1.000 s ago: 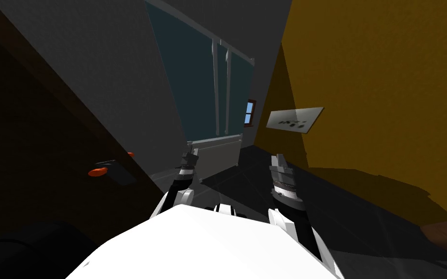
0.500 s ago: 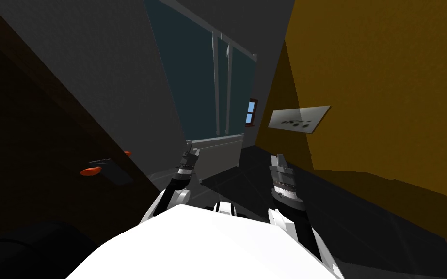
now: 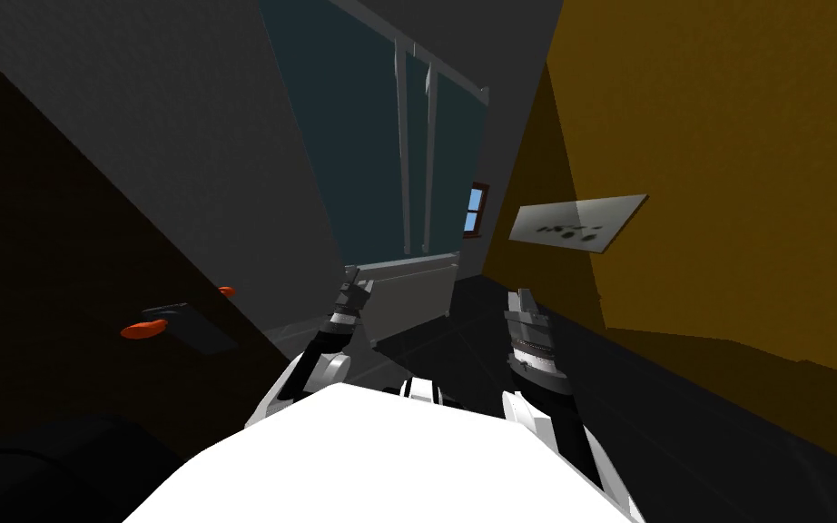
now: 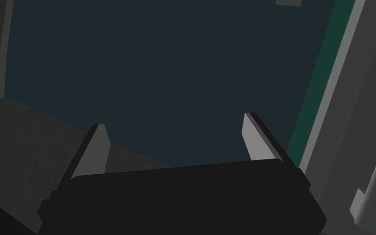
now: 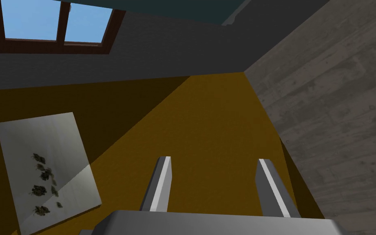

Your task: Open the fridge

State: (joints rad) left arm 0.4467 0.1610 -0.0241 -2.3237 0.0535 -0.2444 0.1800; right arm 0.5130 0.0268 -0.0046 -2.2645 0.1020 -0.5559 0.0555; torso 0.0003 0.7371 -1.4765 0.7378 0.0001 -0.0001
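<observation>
Left pincer (image 3: 354,289): hanging released, its two thin grey blades standing wide apart and gripping nothing. It is pointing at the fridge front low down, just beside the lower panel's near corner.
Right pincer (image 3: 524,301): released too, blades parted, idling over the dark floor (image 3: 680,409), apart from the fridge.
Tall dark teal fridge with a grey frame (image 3: 353,136): standing straight ahead, with a grey wall (image 3: 181,136) on its left and a mustard-yellow wall (image 3: 725,136) further right. Its doors are sitting flush, so I am judging it shut.
Flat dark teal door face (image 4: 162,61): facing the left pincer, with a pale grey edge strip (image 4: 338,81) running along one side.
Light grey lower panel (image 3: 412,292): lying across the fridge's foot, below the doors.
Two long thin grey bar handles (image 3: 405,154): running upright side by side where the doors meet, well above the left pincer.
Step in hand: I am judging this as the approach, with no handle taken yet.
Next move: calling for raising the left pincer to one bar, straddling it with blades apart, clenching, then pulling outward along the door's swing.
</observation>
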